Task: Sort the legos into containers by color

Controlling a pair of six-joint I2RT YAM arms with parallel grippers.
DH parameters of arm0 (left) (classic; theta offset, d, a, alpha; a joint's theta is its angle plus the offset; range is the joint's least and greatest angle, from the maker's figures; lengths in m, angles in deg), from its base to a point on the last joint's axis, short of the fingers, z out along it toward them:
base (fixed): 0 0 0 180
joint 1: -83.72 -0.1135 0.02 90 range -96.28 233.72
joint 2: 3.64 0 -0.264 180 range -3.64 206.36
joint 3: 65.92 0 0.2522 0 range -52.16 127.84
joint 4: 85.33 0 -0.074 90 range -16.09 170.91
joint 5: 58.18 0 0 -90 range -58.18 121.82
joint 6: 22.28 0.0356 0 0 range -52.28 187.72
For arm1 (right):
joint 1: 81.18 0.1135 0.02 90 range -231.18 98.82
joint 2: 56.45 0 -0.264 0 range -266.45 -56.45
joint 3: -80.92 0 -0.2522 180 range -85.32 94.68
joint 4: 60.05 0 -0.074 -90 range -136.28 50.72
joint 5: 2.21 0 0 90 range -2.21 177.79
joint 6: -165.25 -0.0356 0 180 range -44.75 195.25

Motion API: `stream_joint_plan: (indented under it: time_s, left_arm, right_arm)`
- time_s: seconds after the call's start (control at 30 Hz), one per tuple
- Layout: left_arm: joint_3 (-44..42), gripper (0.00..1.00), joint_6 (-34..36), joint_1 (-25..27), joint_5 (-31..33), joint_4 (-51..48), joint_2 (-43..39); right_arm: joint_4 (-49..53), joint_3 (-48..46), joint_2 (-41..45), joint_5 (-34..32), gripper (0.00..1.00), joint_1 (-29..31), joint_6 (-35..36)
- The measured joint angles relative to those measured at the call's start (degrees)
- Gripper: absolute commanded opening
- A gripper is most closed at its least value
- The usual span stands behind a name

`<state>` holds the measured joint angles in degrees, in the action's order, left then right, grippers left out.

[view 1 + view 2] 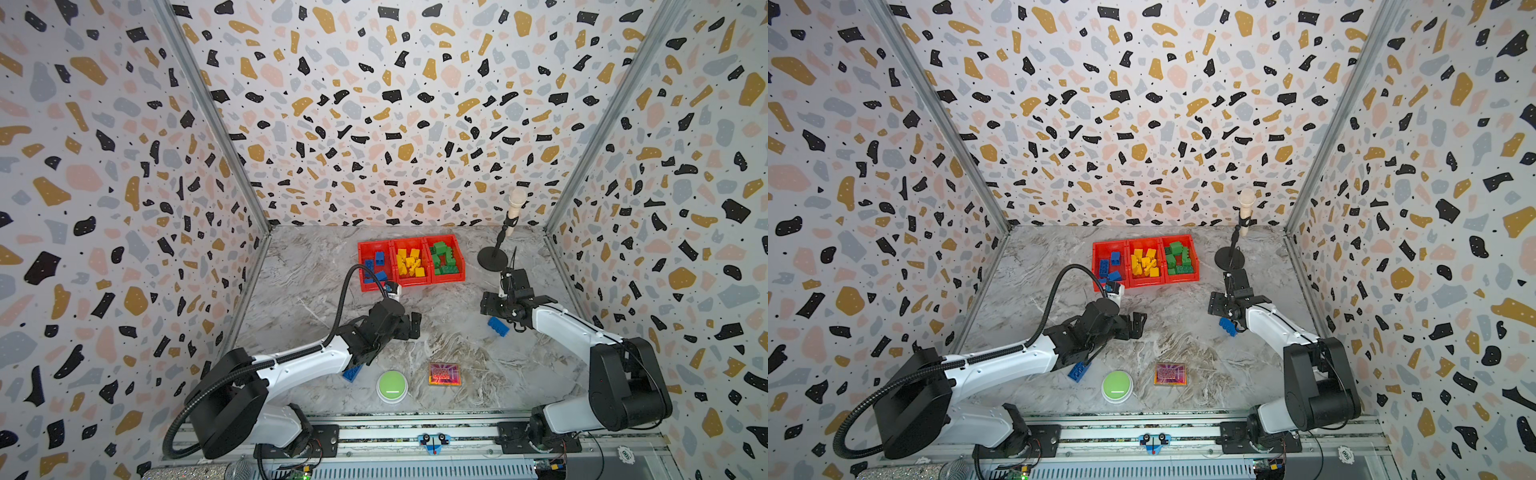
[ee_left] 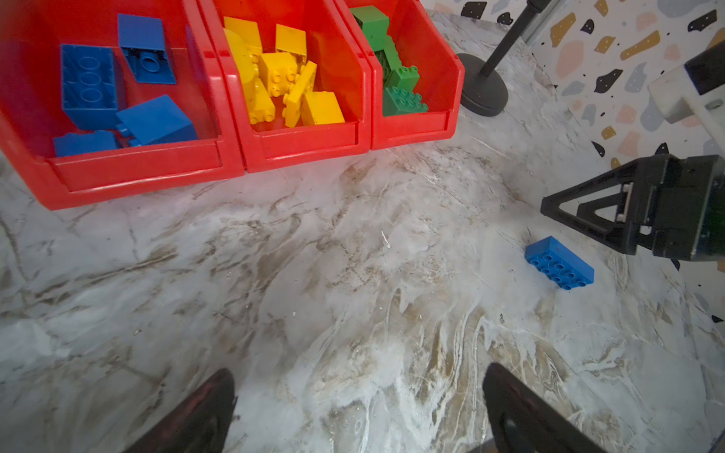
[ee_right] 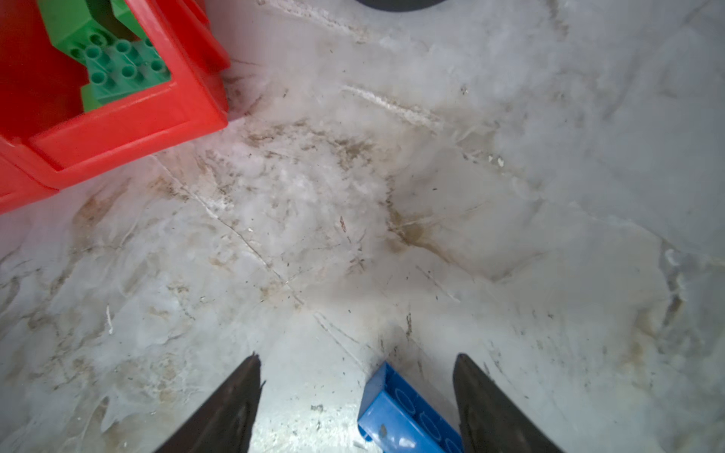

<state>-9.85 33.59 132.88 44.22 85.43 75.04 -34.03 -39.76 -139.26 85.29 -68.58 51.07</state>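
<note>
Left gripper (image 1: pixel 413 325) is spread fully wide and holds nothing. In the left wrist view its two fingers (image 2: pixel 204 415) stand far apart, with only the bare marble surface (image 2: pixel 333 274) between them. It hangs over the middle of the surface, in front of the containers (image 1: pixel 415 281) and a little apart from them.

Right gripper (image 1: pixel 487 305) is also parted and empty. In the right wrist view a blue brick (image 3: pixel 404 415) lies on the surface and is seen between the fingers (image 3: pixel 231 408). It is close to one finger and has a clear gap to the other, so it is not pinched. The left wrist view shows this gripper a little above the brick. The brick is on the right side of the surface, well apart from the containers. It seems to lie on its long side, because one wrist view shows its studs and the other shows its hollow bottom.

A second blue brick (image 1: pixel 352 372) lies near the front of the surface, partly hidden under the left arm and near the round green button (image 1: pixel 392 386).

The three red containers stand in a row near the back wall. In both top views, the left one holds blue legos (image 1: pixel 376 264), the middle one holds yellow legos (image 1: pixel 409 264), and the right one holds green legos (image 1: pixel 444 257). A shiny card (image 1: pixel 444 373) lies to the right of the button.
</note>
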Motion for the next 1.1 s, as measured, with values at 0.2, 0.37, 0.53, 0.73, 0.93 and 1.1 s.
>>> stream_joint_plan:
  time_s: [0.2,0.37,0.53,0.73,0.93,1.1]
  left_arm:
    - [0.0,1.0,0.35,0.09,0.81,-0.44,-0.96]
    - [-0.04,1.0,0.52,0.09,2.01,-0.37,-2.16]
    - [-0.07,1.0,0.72,0.09,2.25,-0.33,-2.16]
    - [-0.09,1.0,1.38,0.09,3.06,-0.35,-2.16]
    - [-2.12,1.0,1.68,0.09,4.48,-0.52,-4.48]
    - [-3.74,1.0,1.75,0.09,6.03,-1.27,-7.76]
  right_arm:
    - [-1.03,-2.01,-2.08,0.72,0.78,-0.55,-0.17]
    - [-0.83,-3.91,-2.23,2.23,0.75,-0.39,-0.7]
    - [0.17,-5.51,-2.14,2.43,0.67,2.27,-1.77]
    - [1.88,-5.53,-1.88,1.99,0.48,8.15,-3.5]
    - [2.91,-5.33,-2.03,1.62,0.34,11.26,-4.55]
    - [4.59,-3.61,-3.04,1.57,0.33,13.27,-5.05]
